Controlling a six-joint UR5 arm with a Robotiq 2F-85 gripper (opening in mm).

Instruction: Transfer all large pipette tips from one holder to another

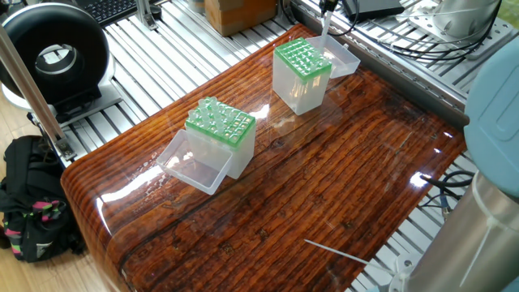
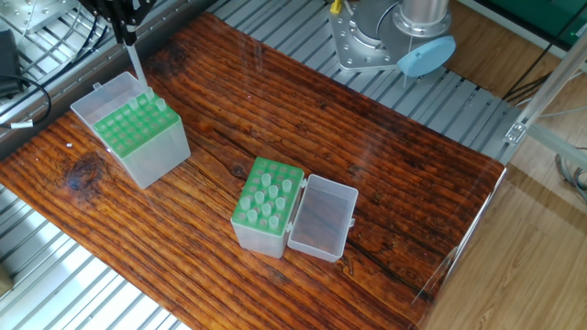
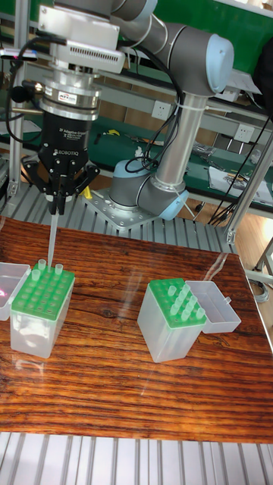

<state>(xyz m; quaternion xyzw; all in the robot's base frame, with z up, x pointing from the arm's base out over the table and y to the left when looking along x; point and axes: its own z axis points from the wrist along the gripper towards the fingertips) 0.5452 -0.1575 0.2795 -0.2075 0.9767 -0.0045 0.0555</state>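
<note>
My gripper [image 3: 58,206] hangs above the back corner of the left holder [image 3: 42,301], shut on the top of one large pipette tip [image 3: 51,239]. The tip points straight down, its end just above the green rack. From the other side the same tip [image 2: 135,64] hangs under the gripper [image 2: 125,35] over that holder [image 2: 139,137]. A few tips stand at this rack's back edge. The second holder [image 3: 173,317], [image 2: 267,205] has several tips standing in its green rack, its lid open. The held tip [image 1: 323,24] also shows over the far holder [image 1: 302,71].
Each holder has a clear hinged lid lying open beside it [image 2: 322,218], [image 1: 195,166]. The robot base [image 2: 394,37] stands at the table's far edge. A thin cable tie end sticks out from the robot arm near the wooden table's edge. Cables run along the aluminium frame [image 1: 405,40].
</note>
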